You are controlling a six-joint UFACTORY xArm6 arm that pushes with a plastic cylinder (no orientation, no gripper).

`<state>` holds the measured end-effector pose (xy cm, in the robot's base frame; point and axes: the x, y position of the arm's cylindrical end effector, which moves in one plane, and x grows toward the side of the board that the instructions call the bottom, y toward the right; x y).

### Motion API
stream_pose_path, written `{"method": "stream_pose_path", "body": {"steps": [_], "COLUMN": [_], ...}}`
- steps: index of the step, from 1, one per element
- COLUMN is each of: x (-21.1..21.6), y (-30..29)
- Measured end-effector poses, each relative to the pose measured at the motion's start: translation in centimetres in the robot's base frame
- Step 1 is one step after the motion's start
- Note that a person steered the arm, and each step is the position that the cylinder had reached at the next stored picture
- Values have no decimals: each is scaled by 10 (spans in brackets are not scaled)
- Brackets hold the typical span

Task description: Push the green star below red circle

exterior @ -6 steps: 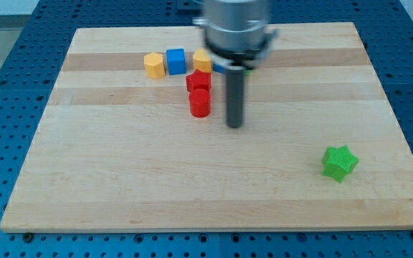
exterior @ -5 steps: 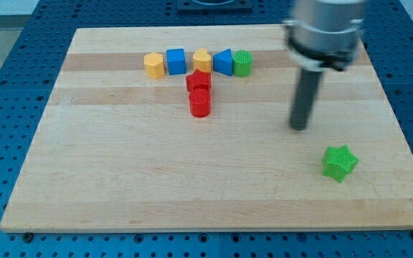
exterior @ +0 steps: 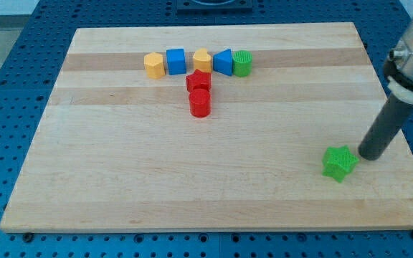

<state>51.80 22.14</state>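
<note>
The green star [exterior: 339,163] lies on the wooden board [exterior: 120,172] at the view's lower right. The red circle [exterior: 200,103] stands left of the board's middle, just below a red star-like block [exterior: 198,81]. My tip [exterior: 370,155] rests on the board just right of the green star and slightly above it, close to its edge; I cannot tell if it touches. The rod slants up to the arm at the view's right edge.
A row of blocks sits near the view's top: a yellow hexagon [exterior: 153,64], a blue cube [exterior: 176,61], a yellow heart-like block [exterior: 202,59], a blue triangle-like block [exterior: 223,61] and a green cylinder [exterior: 242,63]. The board's right edge is near my tip.
My tip has swept from beside the red circle across the board to the right and down, ending next to the green star. No block has moved.
</note>
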Motion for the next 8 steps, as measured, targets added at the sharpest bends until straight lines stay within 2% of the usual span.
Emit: {"method": "stream_pose_path", "body": {"steps": [2,3,4,5,6,7,8], "x": [34,8,-22,-22,-24,27,99], "y": [-76,-121,-141,-104,-40,-12,-58]}}
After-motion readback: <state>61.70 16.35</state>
